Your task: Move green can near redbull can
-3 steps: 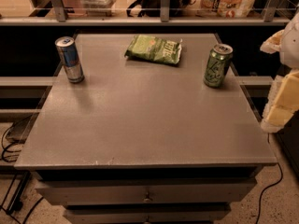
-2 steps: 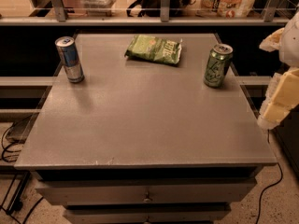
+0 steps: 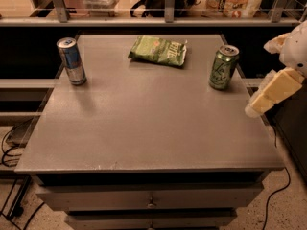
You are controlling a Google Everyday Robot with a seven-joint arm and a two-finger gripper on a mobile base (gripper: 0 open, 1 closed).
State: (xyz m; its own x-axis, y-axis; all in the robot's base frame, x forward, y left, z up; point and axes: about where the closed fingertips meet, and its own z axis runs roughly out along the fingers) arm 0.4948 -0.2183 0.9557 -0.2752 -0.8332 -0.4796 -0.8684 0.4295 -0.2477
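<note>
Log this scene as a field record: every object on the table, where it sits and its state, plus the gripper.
table: grey top, drawers below
green can: upright, back right
redbull can: upright, back left
chip bag: lying flat, back centre, between the cans
gripper: over the table's right edge, nearer than the green can, apart from it
task state: cans on opposite sides, move not yet done

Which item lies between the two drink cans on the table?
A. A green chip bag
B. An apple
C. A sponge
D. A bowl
A: the green chip bag lies flat between the redbull can on the left and the green can on the right. The gripper hangs by the right edge of the table, holding nothing.
</note>
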